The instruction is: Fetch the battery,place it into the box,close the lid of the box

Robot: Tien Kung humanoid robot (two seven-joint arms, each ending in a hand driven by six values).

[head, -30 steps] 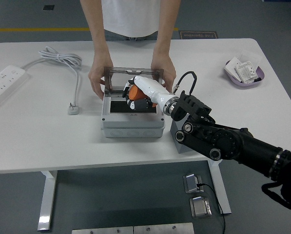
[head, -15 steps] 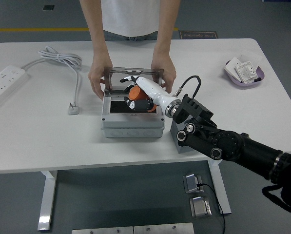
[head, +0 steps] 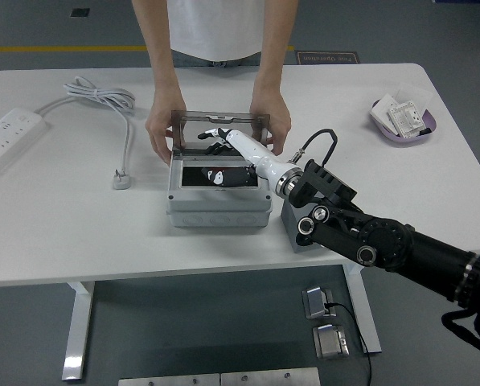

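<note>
A grey box (head: 219, 207) stands at the table's middle with its clear lid (head: 193, 125) upright at the back. A person at the far side holds the lid with one hand (head: 157, 133) on its left and the other hand (head: 273, 121) on its right. My right hand (head: 223, 157), white with a black arm behind it, reaches over the open box from the right. The orange battery is not visible; the hand covers the box's inside. My left arm is out of view.
A small grey block (head: 293, 227) sits right of the box under my forearm. A white power strip (head: 10, 133), its cable (head: 103, 96) and plug (head: 122, 178) lie at the left. A purple tray (head: 404, 119) with small parts is at the far right.
My right hand has opened over the box and let go of the orange battery, which showed in the hand before and is now hidden. The person's hands still hold the lid.
</note>
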